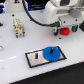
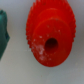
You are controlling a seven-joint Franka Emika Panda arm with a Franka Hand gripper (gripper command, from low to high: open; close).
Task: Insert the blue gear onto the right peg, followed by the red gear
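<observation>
Desk [image 1: 15, 60]: we see a white surface that carries all the things; it looks glossy, with some light reflections.
Arm [image 1: 62, 12]: the white robot arm comes down in the upper part of the exterior view, toward that view's right side.
Grey plate [image 1: 34, 58]: a pale grey rectangular plate with a dark rim lies flat on the desk, in the lower middle of the exterior view.
Blue gear [image 1: 51, 52]: we find it lying flat on the plate, at the end toward the exterior view's right. It sits on the right peg there, and we can see the top of this pin in its centre hole.
Other peg [image 1: 36, 56]: a thin dark pin stands on the free end of the plate.
Beige object [image 1: 18, 27]: a small pale block stands on the desk, well apart from the plate.
Red gear [image 1: 65, 31]: it sits directly under the tool, well apart from the plate. In the wrist view [image 2: 50, 40] we see its teeth and its dark centre hole.
Tool [image 1: 64, 27]: it is around the red gear, but we cannot tell whether its fingers press on it.
</observation>
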